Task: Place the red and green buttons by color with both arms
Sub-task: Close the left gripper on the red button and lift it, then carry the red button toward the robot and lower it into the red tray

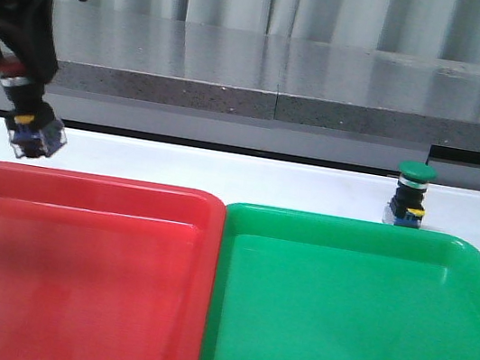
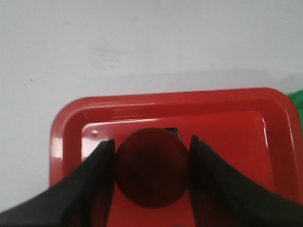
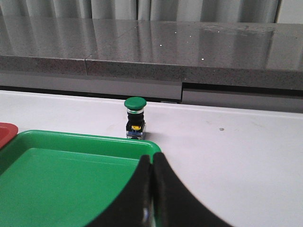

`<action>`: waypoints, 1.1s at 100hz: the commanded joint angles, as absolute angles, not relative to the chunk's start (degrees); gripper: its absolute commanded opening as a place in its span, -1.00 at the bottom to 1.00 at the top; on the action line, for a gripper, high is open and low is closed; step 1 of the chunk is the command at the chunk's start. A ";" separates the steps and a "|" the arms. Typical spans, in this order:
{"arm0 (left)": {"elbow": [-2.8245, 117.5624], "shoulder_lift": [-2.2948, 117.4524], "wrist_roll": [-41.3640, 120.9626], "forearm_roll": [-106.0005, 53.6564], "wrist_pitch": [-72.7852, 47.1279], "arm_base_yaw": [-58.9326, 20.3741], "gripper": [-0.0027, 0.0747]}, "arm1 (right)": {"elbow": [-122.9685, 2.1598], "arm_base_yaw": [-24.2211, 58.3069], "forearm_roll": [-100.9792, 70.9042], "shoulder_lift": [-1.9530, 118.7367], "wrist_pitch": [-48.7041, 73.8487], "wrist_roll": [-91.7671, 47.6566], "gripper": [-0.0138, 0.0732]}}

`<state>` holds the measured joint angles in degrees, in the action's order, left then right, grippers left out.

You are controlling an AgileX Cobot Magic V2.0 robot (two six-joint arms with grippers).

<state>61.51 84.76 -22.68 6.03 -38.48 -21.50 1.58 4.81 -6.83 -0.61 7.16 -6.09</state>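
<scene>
The red button [image 1: 29, 115] is being held clamped by its cap in the left gripper [image 2: 152, 176] above the red tray [image 1: 81, 201] for dropping by color, while the green button [image 1: 410, 196] is being left standing behind the green tray [image 1: 447, 254], the right gripper [image 3: 151, 189] waiting with jaws together.

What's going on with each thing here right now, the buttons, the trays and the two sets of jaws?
Red button: gripped, held in the air above the red tray.
Green button: upright on the table, behind the green tray.
Red tray: empty.
Green tray: empty.
Left gripper: jaws shut on the red button.
Right gripper: jaws shut, empty.
</scene>
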 commanded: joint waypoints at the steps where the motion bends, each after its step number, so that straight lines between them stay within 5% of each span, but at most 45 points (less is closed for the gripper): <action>1: 60.66 82.14 -25.47 6.99 -33.31 -24.14 -0.55 | 0.75 4.64 -6.94 -1.78 2.16 -6.27 -0.94; 110: 56.27 89.47 -26.69 7.12 -26.35 -26.09 -0.55 | 0.75 4.64 -6.94 -1.78 2.16 -6.27 -0.94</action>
<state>55.27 91.48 -25.98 6.90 -28.90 -25.61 1.58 4.81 -6.83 -0.61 7.16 -6.09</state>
